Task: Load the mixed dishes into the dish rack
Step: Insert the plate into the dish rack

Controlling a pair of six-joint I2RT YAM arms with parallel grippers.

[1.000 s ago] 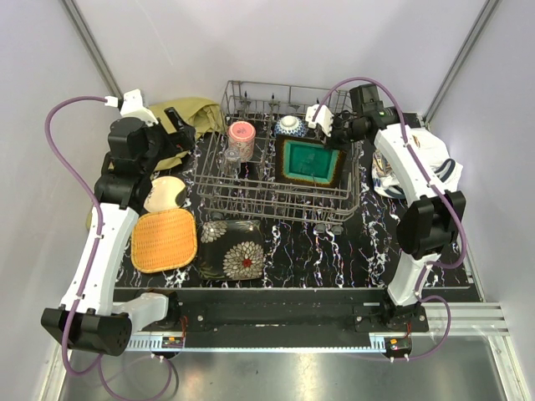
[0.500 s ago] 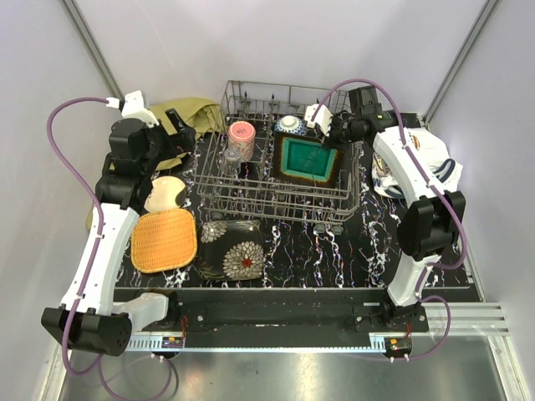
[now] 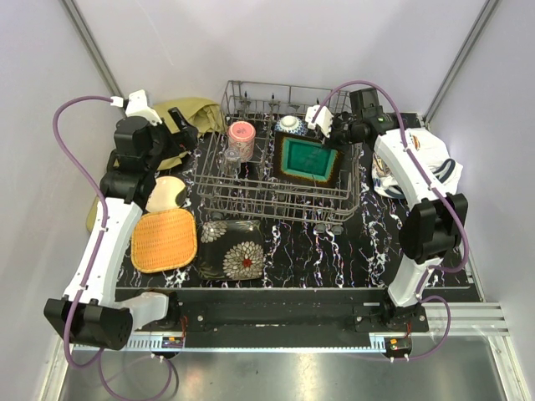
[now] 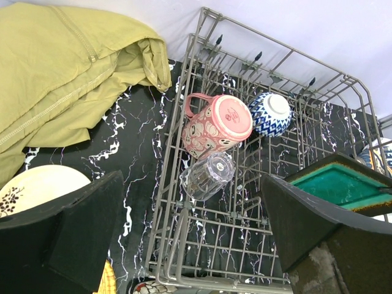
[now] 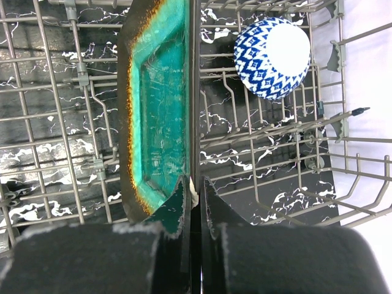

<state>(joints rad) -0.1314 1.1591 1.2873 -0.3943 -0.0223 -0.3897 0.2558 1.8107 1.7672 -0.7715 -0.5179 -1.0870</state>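
Three lots of plates are found on the desk (image 3: 334, 251), in front and to the left of the dish rack (image 3: 276, 205): dark floral plates (image 3: 231, 249), orange woven-look square plate (image 3: 164, 240) and cream round plate (image 3: 165, 194). The last is placed just nearside of the left gripper (image 3: 180, 134), whose jaws are spread wide and empty. The right gripper (image 5: 193, 184) is held with jaws shut at the racked teal square plate (image 5: 160, 92); its rim is pinched between them.

Olive-yellow cloth (image 3: 188, 113) far left, white printed cloth (image 3: 449, 170) right

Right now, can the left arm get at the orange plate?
Probably yes: the orange plate lies uncovered beside that arm, with nothing stacked on it, and the left gripper hangs open and empty nearby.
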